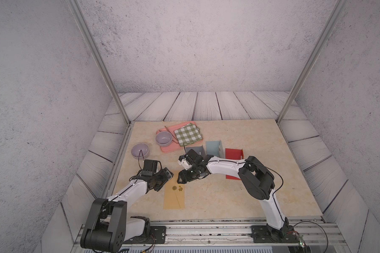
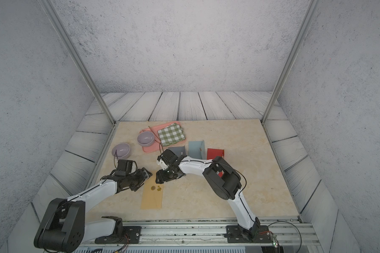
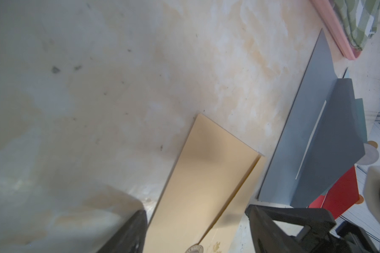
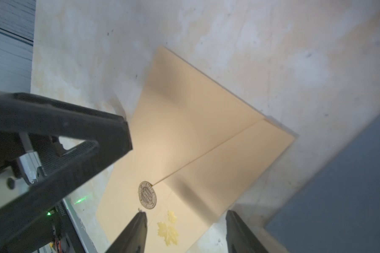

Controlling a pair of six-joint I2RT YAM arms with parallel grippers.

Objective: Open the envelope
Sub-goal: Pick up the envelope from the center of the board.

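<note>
The tan envelope (image 1: pixel 174 198) (image 2: pixel 151 198) lies flat near the table's front, its flap shut under a round seal (image 4: pixel 147 195) beside gold leaf stickers (image 4: pixel 167 233). My left gripper (image 1: pixel 169 174) (image 3: pixel 194 211) hangs low over the sealed end from the left. It is open, with its fingers (image 3: pixel 130 230) on either side of the envelope's (image 3: pixel 198 179) width and nothing pinched. My right gripper (image 1: pixel 180 178) (image 4: pixel 185 213) comes in from the right, also open. One of its fingertips (image 4: pixel 140 216) is over the envelope (image 4: pixel 195 131) by the seal; the other is off its edge above the table.
A pink tray (image 1: pixel 169 150) at the back holds a green checked cloth (image 1: pixel 188 133) and a purple bowl (image 1: pixel 164 139). Another purple bowl (image 1: pixel 140 150) sits on the table beside my left arm. Grey (image 1: pixel 195 150), light blue (image 1: pixel 213 149) and red (image 1: pixel 234 154) envelopes lie behind my right arm.
</note>
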